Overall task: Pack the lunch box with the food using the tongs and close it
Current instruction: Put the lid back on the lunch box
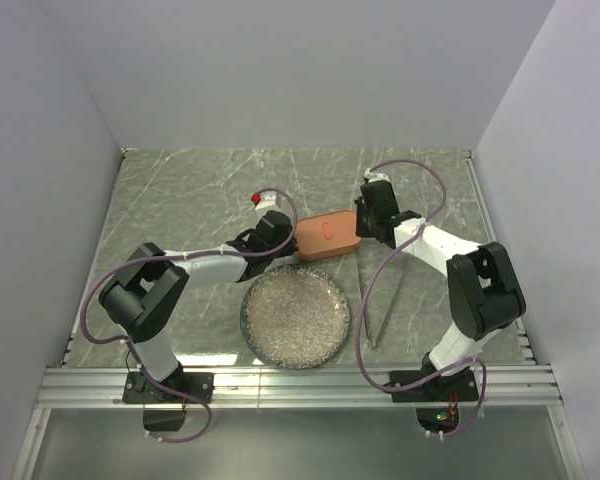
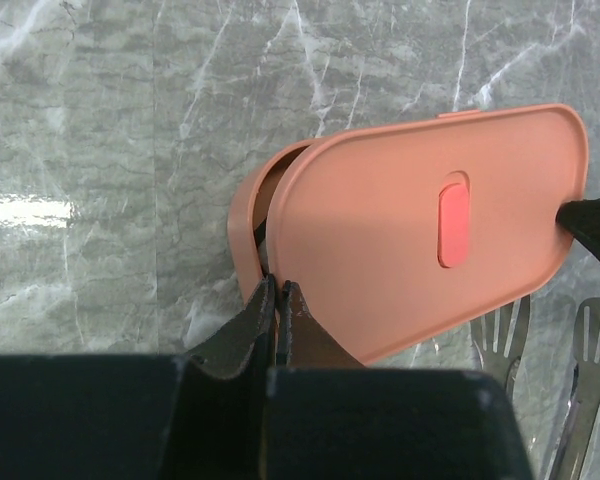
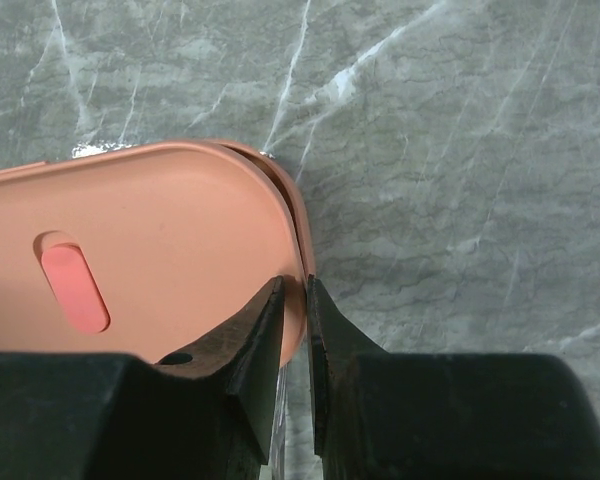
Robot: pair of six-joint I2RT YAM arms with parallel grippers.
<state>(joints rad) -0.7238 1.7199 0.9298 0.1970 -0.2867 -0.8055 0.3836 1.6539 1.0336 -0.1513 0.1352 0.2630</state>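
Left gripper [image 2: 278,300] jaws together against lunch box [image 2: 380,230] end — right gripper [image 3: 295,300] clamped on its rim

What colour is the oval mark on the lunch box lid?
Red mark, salmon-orange lid; clearest in left wrist view.

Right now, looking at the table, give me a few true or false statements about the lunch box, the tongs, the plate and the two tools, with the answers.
1. The speckled plate has no food on it. True.
2. The right tool holds the tongs. False: the tongs lie on the table on the right arm's side of the plate, and the right tool is shut on one end of the lunch box.
3. The lid lies on the lunch box. True, though slightly askew, with the tray rim showing at one end.
4. The left tool is wide open. False: its fingers are shut together at the box's other end.
5. The lunch box sits on the plate. False: it stands on the table beyond the plate.
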